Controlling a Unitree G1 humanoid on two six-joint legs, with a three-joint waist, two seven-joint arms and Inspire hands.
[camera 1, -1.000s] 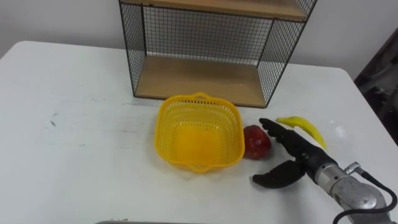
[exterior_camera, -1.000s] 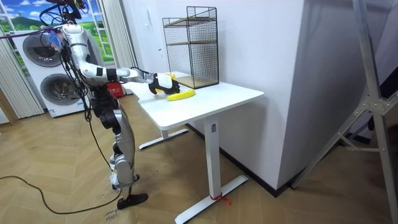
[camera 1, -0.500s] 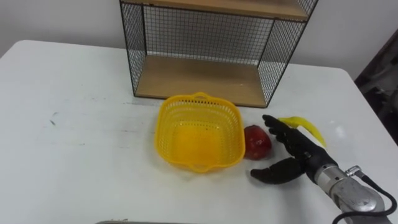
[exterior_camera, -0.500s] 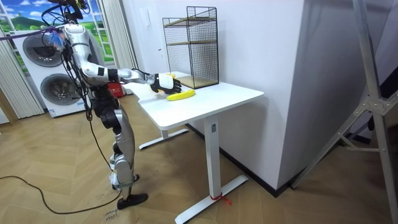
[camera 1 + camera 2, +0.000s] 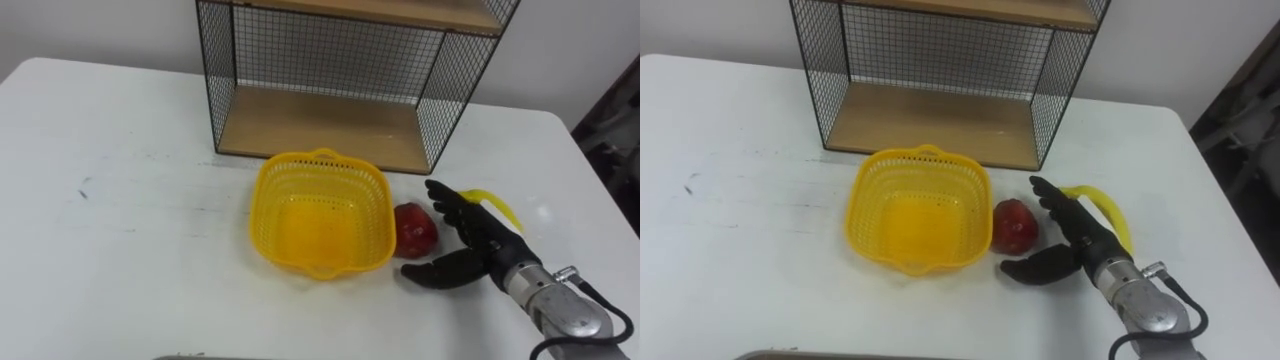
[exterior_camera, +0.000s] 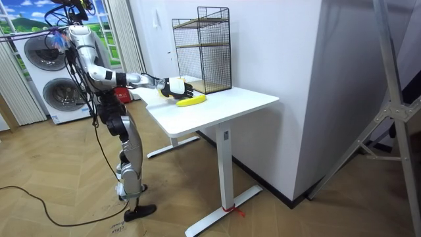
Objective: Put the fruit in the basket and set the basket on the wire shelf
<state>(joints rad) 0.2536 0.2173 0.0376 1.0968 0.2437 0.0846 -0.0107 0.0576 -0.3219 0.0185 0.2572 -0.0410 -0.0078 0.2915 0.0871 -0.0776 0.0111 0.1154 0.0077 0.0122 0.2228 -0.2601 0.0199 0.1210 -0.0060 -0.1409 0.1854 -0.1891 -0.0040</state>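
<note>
A yellow plastic basket (image 5: 320, 213) (image 5: 919, 208) stands empty on the white table, in front of the wire shelf (image 5: 340, 75) (image 5: 945, 70). A red fruit (image 5: 415, 229) (image 5: 1015, 225) lies just right of the basket. A yellow banana (image 5: 492, 205) (image 5: 1102, 212) lies further right, partly behind my right hand (image 5: 465, 243) (image 5: 1065, 238). That hand is open, fingers spread beside the red fruit and thumb low in front of it, close to the fruit but not closed on it. In the room view I stand at the table's end with the right hand (image 6: 172, 87) over the banana (image 6: 191, 101).
The wire shelf has a wooden lower board (image 5: 325, 128) open toward me. The white table (image 5: 120, 200) stretches wide to the left. Its right edge (image 5: 600, 190) runs close past the banana.
My right hand has barely moved and is still right beside the red fruit. The fruit, banana and basket have not moved.
</note>
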